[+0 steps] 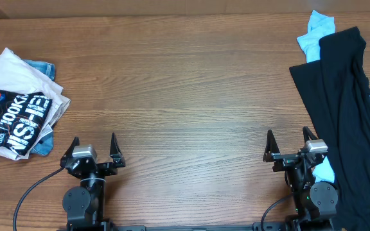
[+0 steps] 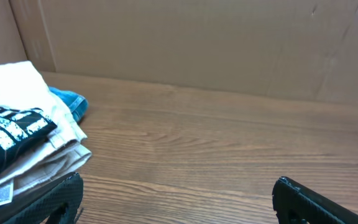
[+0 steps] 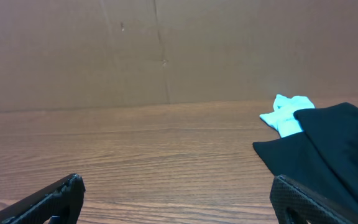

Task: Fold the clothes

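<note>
A: Where's the long black cloth garment (image 1: 349, 109)?
B: On the right edge of the wood-grain table (image 1: 185, 83). Its long axis runs far to near, and it lies over one pale blue cloth (image 1: 318, 27).
A: And at the left?
B: One pile of folded clothes (image 1: 18, 106).
A: Grippers?
B: The left gripper (image 1: 94, 138) and right gripper (image 1: 288, 132) are both spread wide and hold nothing. A brown cardboard wall (image 3: 229, 43) stands behind.

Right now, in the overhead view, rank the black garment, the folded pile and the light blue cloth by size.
1. black garment
2. folded pile
3. light blue cloth, though the black garment covers part of it, so only its visible part counts.
</note>
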You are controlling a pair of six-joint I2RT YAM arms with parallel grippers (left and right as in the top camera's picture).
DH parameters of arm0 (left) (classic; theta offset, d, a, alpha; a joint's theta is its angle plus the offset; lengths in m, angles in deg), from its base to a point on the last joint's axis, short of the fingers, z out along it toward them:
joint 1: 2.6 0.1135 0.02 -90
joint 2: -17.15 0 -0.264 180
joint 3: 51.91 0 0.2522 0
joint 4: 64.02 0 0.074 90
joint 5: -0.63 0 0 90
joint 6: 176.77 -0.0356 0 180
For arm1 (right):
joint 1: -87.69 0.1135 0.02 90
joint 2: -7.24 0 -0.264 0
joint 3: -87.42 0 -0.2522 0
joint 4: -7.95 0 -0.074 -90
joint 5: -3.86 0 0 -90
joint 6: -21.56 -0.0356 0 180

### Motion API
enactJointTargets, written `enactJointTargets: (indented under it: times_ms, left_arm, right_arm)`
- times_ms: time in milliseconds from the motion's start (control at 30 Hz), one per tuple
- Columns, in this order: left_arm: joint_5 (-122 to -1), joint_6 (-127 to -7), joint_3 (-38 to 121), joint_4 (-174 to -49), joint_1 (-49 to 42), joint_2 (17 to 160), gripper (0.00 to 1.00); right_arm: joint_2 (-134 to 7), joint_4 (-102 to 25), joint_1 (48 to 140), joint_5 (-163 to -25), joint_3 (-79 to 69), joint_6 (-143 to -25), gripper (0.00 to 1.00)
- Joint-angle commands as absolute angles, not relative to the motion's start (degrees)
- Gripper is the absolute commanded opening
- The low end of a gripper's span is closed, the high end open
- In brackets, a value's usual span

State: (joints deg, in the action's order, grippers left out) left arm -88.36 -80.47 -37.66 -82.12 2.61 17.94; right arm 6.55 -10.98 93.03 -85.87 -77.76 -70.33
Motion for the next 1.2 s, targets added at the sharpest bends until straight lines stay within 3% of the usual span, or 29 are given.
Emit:
enactJointTargets:
  times_ms: [0,300,533,1167]
  left_arm:
    - [-85.2,-77.3,-37.8,-81.9,2.2,17.4,1.0]
    - [-82.3,-76.9,-32.1,-83.5,2.2,17.4,1.0]
    - [-82.5,-77.8,-23.2,-88.3,2.2,21.4,1.0]
    - [-82.1,-77.8,5.8,-111.3,2.2,62.1,1.0]
  right_arm:
    - [7.1,-10.5,93.2,-86.0,-78.3,-70.6,1.0]
    - [5.7,-11.0,93.2,-80.8,-74.1,-73.1,1.0]
    - [-4.0,-14.0,93.2,-79.3,-64.8,-73.2,1.0]
    - [-59.8,-37.1,90.7,-79.4,-27.1,-75.9,1.0]
